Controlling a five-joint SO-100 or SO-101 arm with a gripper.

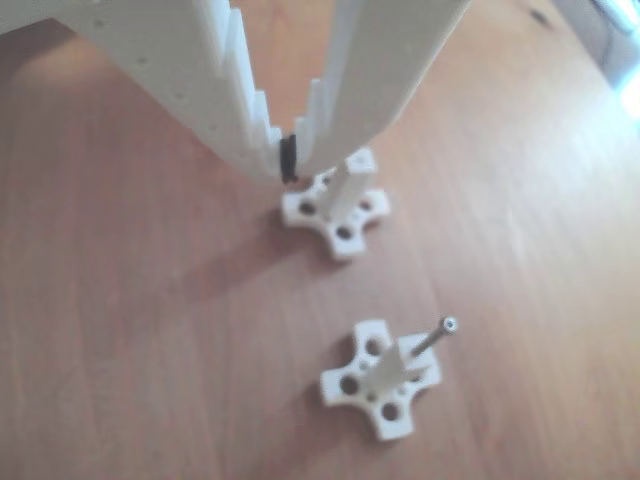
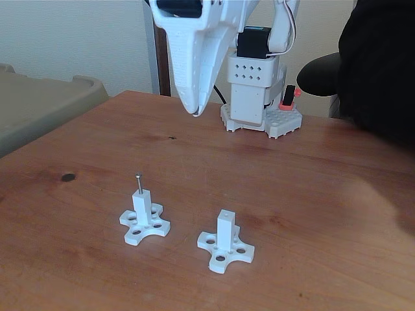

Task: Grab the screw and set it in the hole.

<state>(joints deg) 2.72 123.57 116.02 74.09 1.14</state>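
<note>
The screw (image 2: 139, 183) stands upright in the hole at the top of the left white post (image 2: 142, 208) in the fixed view. In the other view the same screw (image 1: 437, 338) sticks out of the nearer post (image 1: 392, 372). A second white post (image 2: 225, 228) has its hole (image 2: 225, 212) unfilled; in the other view this post (image 1: 352, 192) rises just behind the fingertips. My gripper (image 2: 194, 111) hangs high above the table, well behind both posts. The jaws (image 1: 288, 160) are shut, with a small dark bit at the tips that I cannot identify.
The arm's white base (image 2: 259, 103) sits at the back of the wooden table (image 2: 311, 194). A dark shape (image 2: 379, 65) fills the right back corner, and a beige surface (image 2: 39, 107) lies beyond the left edge. A small dark spot (image 2: 68, 176) marks the tabletop.
</note>
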